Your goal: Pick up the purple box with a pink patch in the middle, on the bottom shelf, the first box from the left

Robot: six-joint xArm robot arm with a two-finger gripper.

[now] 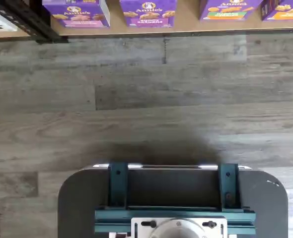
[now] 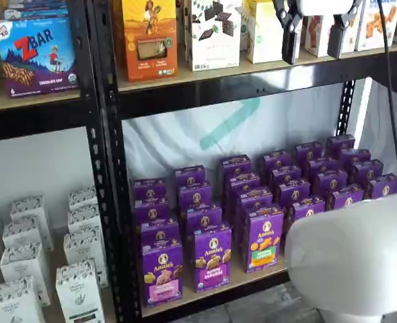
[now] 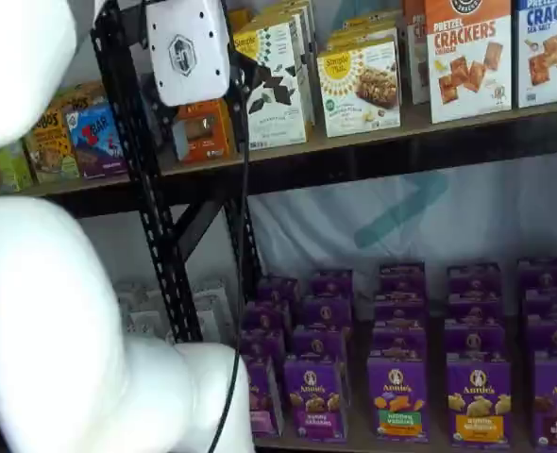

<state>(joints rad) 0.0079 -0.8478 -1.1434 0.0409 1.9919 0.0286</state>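
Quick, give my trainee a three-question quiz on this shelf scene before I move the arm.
1. True or false: the pincer already holds the purple box.
2. The panel on that box's lower front is: A green, B pink, C orange?
3. Which shelf does the box stand on?

Key: 1 false, the pincer hangs up by the higher shelf, its fingers apart. 2 B. 3 the bottom shelf.
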